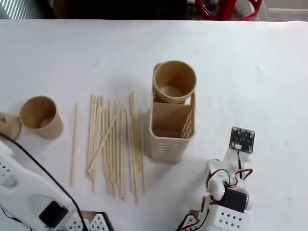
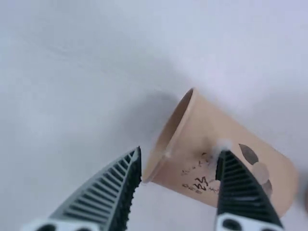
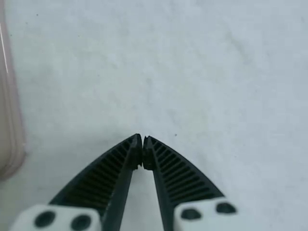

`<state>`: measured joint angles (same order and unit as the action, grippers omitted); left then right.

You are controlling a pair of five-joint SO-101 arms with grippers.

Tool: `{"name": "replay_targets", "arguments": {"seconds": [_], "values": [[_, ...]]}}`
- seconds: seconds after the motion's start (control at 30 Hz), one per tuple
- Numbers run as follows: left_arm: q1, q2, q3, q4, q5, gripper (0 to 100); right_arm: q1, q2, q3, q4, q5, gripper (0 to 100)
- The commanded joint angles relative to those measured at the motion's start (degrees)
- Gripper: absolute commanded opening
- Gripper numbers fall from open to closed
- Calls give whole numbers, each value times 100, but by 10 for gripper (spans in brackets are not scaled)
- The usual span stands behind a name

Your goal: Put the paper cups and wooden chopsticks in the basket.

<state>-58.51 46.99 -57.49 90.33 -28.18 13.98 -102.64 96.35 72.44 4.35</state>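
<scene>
The left gripper is held wide open at a brown paper cup lying on its side on the white table. One finger is laid over the cup's wall, the other just off its rim. The cup's long axis is slanted, closer to the closing line than square to it, so a wrist turn is judged necessary. The right gripper, closed tight, is the farther one.
</scene>
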Motion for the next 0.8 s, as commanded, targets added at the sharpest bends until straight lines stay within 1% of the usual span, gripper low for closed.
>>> {"name": "replay_targets", "arguments": {"seconds": [0.0, 0.17, 0.3, 0.4, 0.5, 0.67, 0.77], "values": [[40, 48, -88, -70, -62, 256, 31, -40, 53, 31, 0, 19], [84, 330, -70, 9, -53, 256, 31, -40, 53, 31, 0, 19], [198, 479, -79, 633, -70, 256, 31, -40, 53, 31, 0, 19], [180, 479, -88, 958, -158, 256, 31, -40, 53, 31, 0, 19], [-75, 470, -88, 1196, -440, 254, 31, -40, 53, 31, 0, 19], [-752, 453, 9, 1222, -1073, 254, 31, -40, 53, 31, 0, 19], [-1086, 312, 721, 1222, -1574, 255, 31, -40, 53, 31, 0, 19]]}}
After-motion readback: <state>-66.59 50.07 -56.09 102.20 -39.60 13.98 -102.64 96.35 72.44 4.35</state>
